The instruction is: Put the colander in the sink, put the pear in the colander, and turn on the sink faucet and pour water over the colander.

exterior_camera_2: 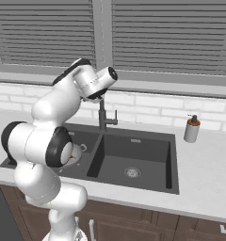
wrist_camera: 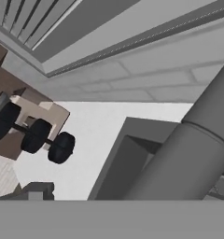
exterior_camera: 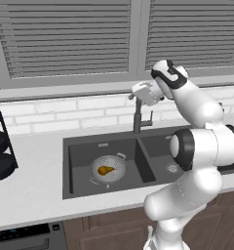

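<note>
Left base view: pear (exterior_camera: 106, 170) sits in colander (exterior_camera: 108, 169), left basin of sink (exterior_camera: 80, 151)—your spread gripper (exterior_camera: 136, 93), twelve o'clock above sink faucet (exterior_camera: 137, 117)—water unpoured.

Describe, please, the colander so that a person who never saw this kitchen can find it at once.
Look at the dark double-basin sink set in the pale counter below the window blinds. In its left basin, left of the faucet, sits the colander, a small round pale perforated bowl with two loop handles. It is the largest light thing in the sink, and the golden-brown pear lies inside it.
</note>
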Controlling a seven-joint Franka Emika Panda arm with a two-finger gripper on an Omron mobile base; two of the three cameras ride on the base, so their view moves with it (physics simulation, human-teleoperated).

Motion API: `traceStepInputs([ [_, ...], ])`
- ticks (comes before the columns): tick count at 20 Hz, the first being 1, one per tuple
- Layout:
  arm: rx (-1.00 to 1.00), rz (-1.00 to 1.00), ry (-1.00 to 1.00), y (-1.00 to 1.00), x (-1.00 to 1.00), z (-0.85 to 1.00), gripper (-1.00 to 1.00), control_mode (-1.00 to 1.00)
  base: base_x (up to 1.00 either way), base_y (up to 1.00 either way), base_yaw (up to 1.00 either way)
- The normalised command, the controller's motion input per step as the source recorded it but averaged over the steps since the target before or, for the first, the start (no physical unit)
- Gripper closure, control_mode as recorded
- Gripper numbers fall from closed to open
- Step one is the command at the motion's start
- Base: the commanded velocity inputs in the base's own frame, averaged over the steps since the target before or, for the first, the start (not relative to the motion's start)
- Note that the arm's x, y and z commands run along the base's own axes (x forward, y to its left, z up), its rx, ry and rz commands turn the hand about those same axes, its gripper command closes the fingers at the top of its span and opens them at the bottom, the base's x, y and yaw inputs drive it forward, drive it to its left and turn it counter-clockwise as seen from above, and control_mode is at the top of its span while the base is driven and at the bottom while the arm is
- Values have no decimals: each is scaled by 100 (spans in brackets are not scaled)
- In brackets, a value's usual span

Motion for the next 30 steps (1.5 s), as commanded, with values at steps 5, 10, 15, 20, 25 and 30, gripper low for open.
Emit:
traceStepInputs([
  [5,0,0,-7,20,22,-3,-100,-100,0,0,0],
  [10,0,-2,-7,1,25,-8,-100,-100,0,0,0],
  [15,0,-5,-6,0,49,-11,-100,-100,0,0,0],
  [20,0,-7,-4,12,34,-2,-100,-100,0,0,0],
  [25,-1,-13,0,11,36,-2,-100,-100,0,0,0],
  [30,-5,-18,0,2,71,-19,-100,-100,0,0,0],
])
